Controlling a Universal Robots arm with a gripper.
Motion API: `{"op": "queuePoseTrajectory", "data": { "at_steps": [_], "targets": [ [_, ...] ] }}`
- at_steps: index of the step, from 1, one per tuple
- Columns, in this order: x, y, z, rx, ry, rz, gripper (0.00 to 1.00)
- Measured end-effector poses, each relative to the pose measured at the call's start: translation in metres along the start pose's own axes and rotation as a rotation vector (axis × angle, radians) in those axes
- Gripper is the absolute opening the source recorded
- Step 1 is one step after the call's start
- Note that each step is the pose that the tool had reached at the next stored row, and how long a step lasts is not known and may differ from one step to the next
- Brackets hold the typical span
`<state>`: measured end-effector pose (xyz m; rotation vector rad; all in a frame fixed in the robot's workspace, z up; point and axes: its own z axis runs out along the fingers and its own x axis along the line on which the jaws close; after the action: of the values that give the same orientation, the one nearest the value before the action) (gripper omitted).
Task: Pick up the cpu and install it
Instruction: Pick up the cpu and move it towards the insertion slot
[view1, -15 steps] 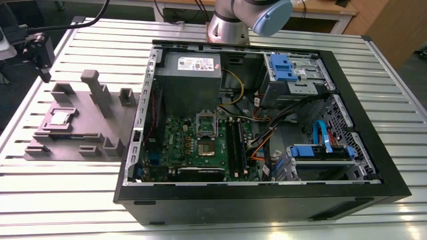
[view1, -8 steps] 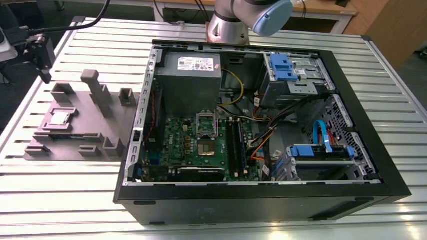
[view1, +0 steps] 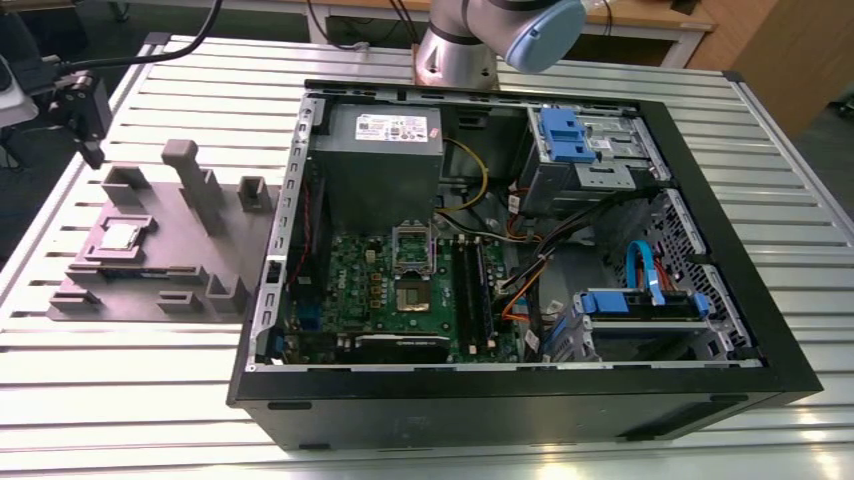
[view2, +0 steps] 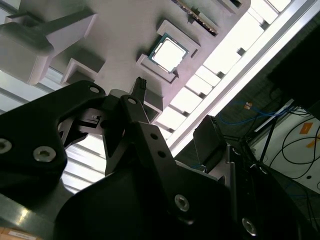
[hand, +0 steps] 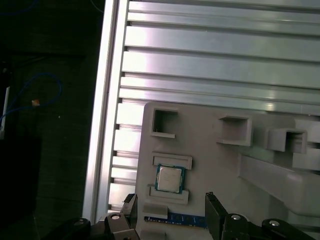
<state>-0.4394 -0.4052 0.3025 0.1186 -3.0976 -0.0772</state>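
The claw (hand: 170, 212) hangs part open over the purple-grey tray (hand: 215, 165), with nothing between its fingers (hand: 213, 212). And there's the cpu (hand: 169, 178), lying flat in its pocket between two raised lips of the tray, silvery top up. In the first wrist view it sits just ahead of the fingertips, dead in line with the gap, and that gap looks wider than the chip. It's square, so there's no long axis to speak of, and its edges run roughly square to the line across the fingers. In the exterior view the claw (view1: 88, 150) is up off the tray, with the chip below it and no contact. The open computer case (view1: 534, 400) with its motherboard socket (view1: 411, 250) lies right beside the tray.
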Motion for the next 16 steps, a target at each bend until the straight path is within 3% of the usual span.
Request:
{"op": "queuePoseTrajectory", "data": {
  "at_steps": [16],
  "targets": [
    [-0.0002, -0.0003, 0.0060, -0.0002, 0.0005, 0.000, 0.65]
  ]
}}
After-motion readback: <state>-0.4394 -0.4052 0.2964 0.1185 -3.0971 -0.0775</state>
